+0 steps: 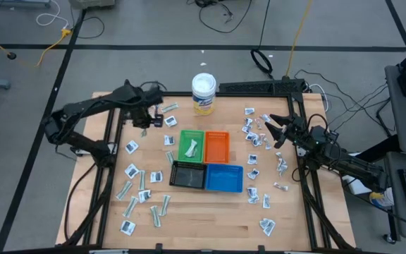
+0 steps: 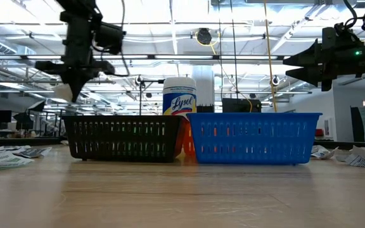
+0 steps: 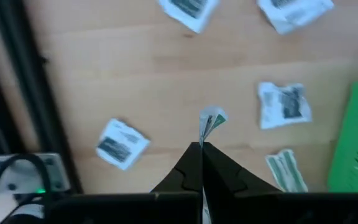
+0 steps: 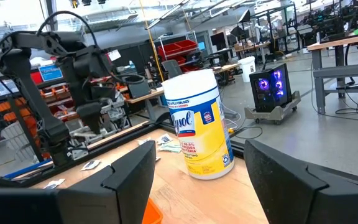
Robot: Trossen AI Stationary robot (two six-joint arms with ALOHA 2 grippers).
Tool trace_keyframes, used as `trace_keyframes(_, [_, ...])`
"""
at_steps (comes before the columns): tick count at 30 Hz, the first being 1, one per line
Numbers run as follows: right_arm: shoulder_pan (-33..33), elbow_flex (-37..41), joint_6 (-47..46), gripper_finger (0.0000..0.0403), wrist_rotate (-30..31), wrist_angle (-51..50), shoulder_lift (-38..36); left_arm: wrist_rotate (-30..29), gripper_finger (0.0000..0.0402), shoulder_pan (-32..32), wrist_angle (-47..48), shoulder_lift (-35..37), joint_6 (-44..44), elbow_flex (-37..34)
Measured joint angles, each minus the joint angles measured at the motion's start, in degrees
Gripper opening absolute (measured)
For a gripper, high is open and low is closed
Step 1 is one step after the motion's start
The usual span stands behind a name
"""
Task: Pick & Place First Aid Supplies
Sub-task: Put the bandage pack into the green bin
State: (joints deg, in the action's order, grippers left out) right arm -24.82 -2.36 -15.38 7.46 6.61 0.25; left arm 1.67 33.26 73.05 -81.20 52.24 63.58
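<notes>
Fingers of the left gripper (image 3: 202, 149) are pressed together on a small folded packet (image 3: 211, 122), held clear above the bench (image 1: 210, 219) near its far left corner. Right gripper (image 1: 276, 132) hovers spread wide, empty, over packets by the right edge.

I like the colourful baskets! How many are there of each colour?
Green basket: 1
Orange basket: 1
Black basket: 1
Blue basket: 1
Total: 4
</notes>
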Motion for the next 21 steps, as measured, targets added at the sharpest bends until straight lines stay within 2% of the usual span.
trace_keyframes(11, [0.0, 0.0, 0.0, 0.0242, 0.0, 0.0, 0.0, 2.0, 0.0, -12.4, 0.0, -15.1, 5.8, 15.3])
trace_keyframes(21, [0.0, 0.0, 0.0, 0.0242, 0.0, 0.0, 0.0, 3.0, 0.0, -17.5, 0.0, -25.9, 7.7, 30.7])
